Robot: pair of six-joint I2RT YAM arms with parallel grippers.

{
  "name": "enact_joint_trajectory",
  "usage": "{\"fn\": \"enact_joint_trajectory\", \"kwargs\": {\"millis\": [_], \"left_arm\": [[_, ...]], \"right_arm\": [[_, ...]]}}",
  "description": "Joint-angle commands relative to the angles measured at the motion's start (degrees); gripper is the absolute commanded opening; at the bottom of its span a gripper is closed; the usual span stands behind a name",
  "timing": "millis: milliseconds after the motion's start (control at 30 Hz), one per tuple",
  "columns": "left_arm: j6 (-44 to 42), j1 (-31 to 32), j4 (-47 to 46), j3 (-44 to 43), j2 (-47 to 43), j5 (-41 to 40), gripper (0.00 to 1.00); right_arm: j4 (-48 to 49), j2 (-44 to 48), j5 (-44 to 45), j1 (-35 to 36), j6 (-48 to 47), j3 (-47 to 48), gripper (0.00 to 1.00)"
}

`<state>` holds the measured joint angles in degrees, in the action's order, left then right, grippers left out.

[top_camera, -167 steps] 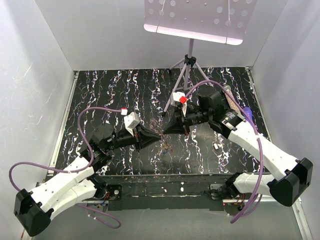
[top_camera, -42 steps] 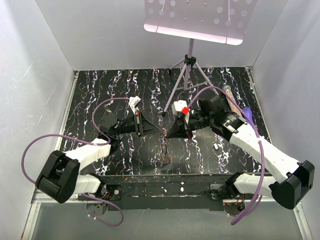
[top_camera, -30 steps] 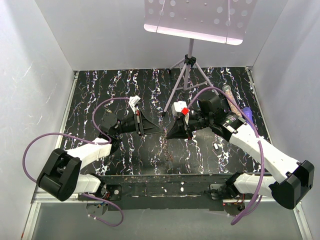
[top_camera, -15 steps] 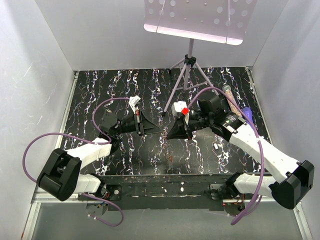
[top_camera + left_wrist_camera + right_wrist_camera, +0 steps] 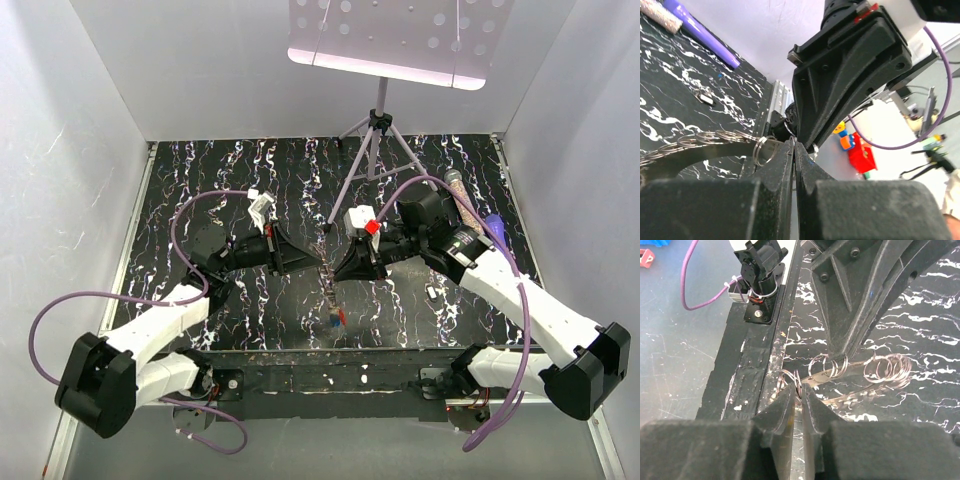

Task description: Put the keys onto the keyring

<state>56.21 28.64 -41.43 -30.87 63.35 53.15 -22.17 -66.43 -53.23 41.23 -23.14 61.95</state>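
Now the keys [image 5: 336, 319] dangle low in the middle of the frame. Both the left gripper [image 5: 317, 267] and right gripper [image 5: 338, 274] pinch the keyring [image 5: 327, 285], so threading looks close.

A tripod [image 5: 372, 150] stands at the marbled table's [image 5: 250, 180] far edge, a purple pen [image 5: 495, 228] lying right.

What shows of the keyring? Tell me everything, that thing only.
The keyring is a flat band with small thin wire loops, silvery and metallic-looking, strung along it. It is strung between the left gripper and the right gripper, both shut, each pinching a loop at its fingertips. In the top view a strand hangs from where they meet towards the table, with small blue and red pieces at its lower end; whether that end touches the table is unclear.
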Motion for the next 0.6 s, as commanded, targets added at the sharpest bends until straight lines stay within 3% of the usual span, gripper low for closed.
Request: {"fn": "enact_joint_trajectory", "kwargs": {"millis": [0,100,267,433,567], "left_arm": [[-10.8,0.5,5.7,-3.0,-2.8,-1.1,0.00],[-14.7,0.7,8.2,-3.9,-3.3,-0.9,0.00],[-28.9,1.9,15.4,-4.6,-6.0,-0.4,0.00],[-39.2,4.0,13.5,-2.4,-10.1,1.3,0.00],[-54.3,8.8,26.6,-5.1,-15.0,-2.7,0.00]], "right_arm": [[-0.8,1.9,-2.7,0.0,-3.6,-0.4,0.24],[-4.2,2.4,-3.9,0.0,-6.6,0.4,0.33],[-8.4,3.0,-5.2,-1.0,-9.1,1.9,0.42],[-1.3,1.4,-7.1,-4.3,1.2,1.9,0.42],[0.1,0.8,-9.1,-4.3,1.6,2.0,0.42]]}}
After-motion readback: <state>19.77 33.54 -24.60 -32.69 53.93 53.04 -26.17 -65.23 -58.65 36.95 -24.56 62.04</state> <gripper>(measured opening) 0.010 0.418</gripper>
